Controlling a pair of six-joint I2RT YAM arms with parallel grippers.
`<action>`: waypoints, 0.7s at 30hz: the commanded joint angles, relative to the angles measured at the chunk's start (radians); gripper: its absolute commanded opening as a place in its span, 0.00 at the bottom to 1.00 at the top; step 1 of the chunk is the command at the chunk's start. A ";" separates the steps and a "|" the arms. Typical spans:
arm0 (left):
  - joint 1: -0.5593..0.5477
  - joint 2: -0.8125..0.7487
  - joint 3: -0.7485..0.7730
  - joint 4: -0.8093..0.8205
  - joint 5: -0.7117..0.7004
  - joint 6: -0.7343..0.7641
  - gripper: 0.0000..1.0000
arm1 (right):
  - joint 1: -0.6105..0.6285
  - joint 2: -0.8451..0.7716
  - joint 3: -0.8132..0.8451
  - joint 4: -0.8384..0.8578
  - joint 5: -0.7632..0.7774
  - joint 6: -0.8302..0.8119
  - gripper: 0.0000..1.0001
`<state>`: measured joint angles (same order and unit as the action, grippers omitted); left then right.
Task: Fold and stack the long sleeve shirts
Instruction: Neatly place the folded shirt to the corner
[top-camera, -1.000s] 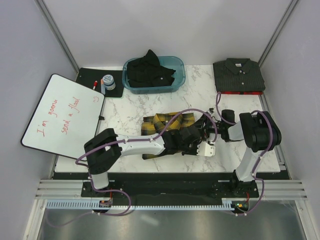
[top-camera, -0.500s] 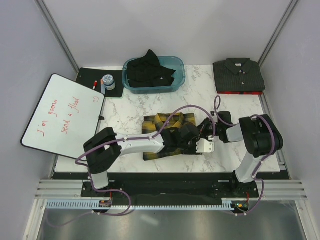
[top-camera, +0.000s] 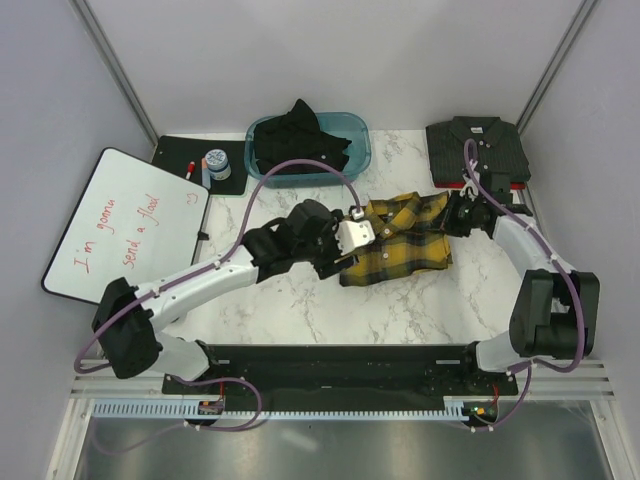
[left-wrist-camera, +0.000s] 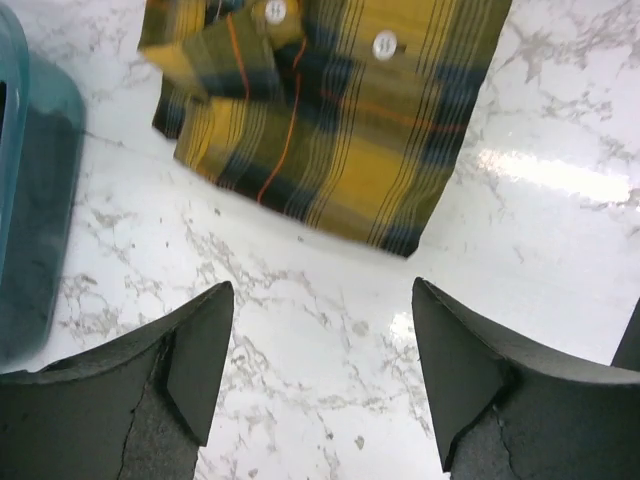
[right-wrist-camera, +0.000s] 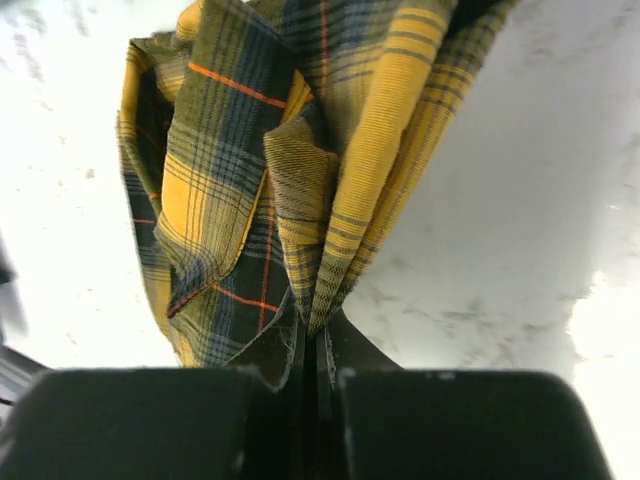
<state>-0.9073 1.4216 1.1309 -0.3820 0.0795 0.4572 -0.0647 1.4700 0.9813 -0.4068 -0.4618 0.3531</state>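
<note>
The yellow-and-black plaid shirt (top-camera: 400, 243) lies bunched on the marble table (top-camera: 300, 310), right of centre. My right gripper (top-camera: 456, 215) is shut on its right edge, and the right wrist view shows plaid folds (right-wrist-camera: 300, 180) pinched between the closed fingers (right-wrist-camera: 320, 345). My left gripper (top-camera: 340, 255) stands open just left of the shirt. In its wrist view only bare marble lies between the fingertips (left-wrist-camera: 322, 290), with the plaid hem (left-wrist-camera: 330, 110) ahead. A charcoal shirt (top-camera: 478, 148) lies folded at the back right. A black shirt (top-camera: 298, 142) is heaped in the teal tub (top-camera: 357, 150).
A whiteboard (top-camera: 125, 232) with red writing leans at the left. Behind it a black mat (top-camera: 175, 152) carries a marker and a small jar (top-camera: 215, 163). Something red (top-camera: 480, 185) shows under the charcoal shirt. Grey walls close in both sides.
My right gripper shut on the plaid shirt and dragged it back and to the right. My left gripper let go, opened, and now sits at the shirt's left side.
</note>
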 joint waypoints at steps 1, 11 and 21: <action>0.036 -0.052 -0.072 -0.029 -0.027 -0.006 0.80 | -0.014 0.082 0.134 -0.153 0.084 -0.143 0.00; 0.045 -0.151 -0.161 -0.001 -0.075 -0.020 0.99 | -0.035 0.274 0.448 -0.181 0.163 -0.141 0.00; 0.053 -0.214 -0.198 -0.044 -0.075 -0.005 0.99 | -0.037 0.499 0.793 -0.104 0.232 -0.157 0.00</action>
<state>-0.8650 1.2419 0.9508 -0.4156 0.0177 0.4576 -0.0967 1.9083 1.6211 -0.5880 -0.2764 0.2081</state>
